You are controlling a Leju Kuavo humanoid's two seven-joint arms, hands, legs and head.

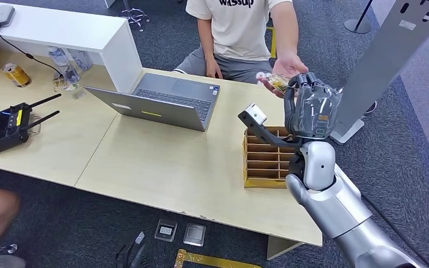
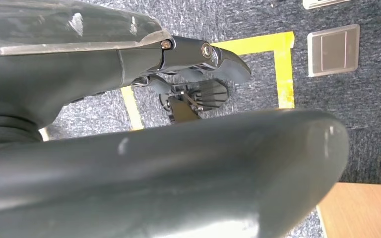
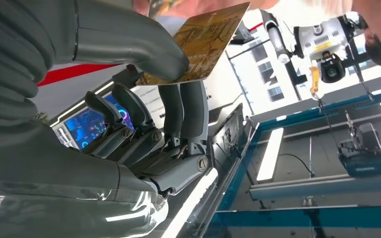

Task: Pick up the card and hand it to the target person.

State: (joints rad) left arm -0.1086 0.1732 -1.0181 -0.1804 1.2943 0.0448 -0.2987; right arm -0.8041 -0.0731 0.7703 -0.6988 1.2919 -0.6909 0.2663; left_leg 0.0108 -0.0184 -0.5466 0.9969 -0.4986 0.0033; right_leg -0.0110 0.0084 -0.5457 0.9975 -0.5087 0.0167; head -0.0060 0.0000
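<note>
Handover step | right robot hand (image 1: 311, 106) pinches card (image 3: 203, 42) past the tabletop's (image 1: 162, 162) far edge, at person's palm (image 1: 285, 70) | next, you release once they grip | left robot hand (image 2: 198, 74): cannot tell.

Head cam is looking down and forward from high up, taking in the table (image 1: 162, 167) and the right hand (image 1: 311, 107) raised at frame right. Right wrist cam is sitting close behind that same hand (image 3: 144, 134), facing upward toward the ceiling. Left wrist cam is pointing down at the carpet (image 2: 367, 124), close behind the left hand (image 2: 198, 64).
</note>
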